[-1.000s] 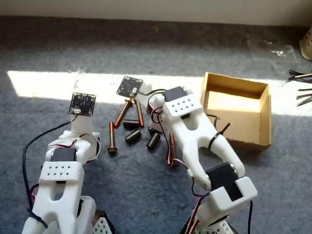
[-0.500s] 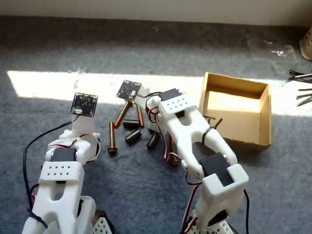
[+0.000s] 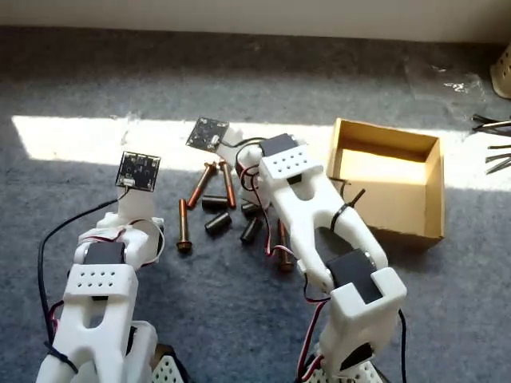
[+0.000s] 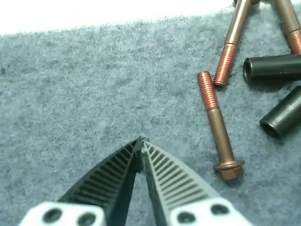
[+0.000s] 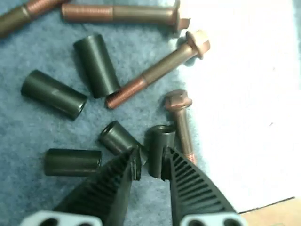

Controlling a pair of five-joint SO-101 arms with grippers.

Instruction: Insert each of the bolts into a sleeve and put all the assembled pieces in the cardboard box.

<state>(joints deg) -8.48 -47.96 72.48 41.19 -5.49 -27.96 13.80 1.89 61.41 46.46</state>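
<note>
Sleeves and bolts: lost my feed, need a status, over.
Left gripper shut, over carpet. Right gripper open, tips straddling a sleeve. Bolt lies close beside that sleeve. Cardboard box holds nothing.

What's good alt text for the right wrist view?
The right pincer, slightly open, straddles the end of a black sleeve. Four more sleeves and four copper bolts lie scattered beyond it on grey carpet.

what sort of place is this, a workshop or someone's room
Likely an indoor hobby or lab robotics setup: two white arms stand on a grey carpet-like surface strewn with copper-coloured bolts and black sleeves, beside a cardboard box.
</note>
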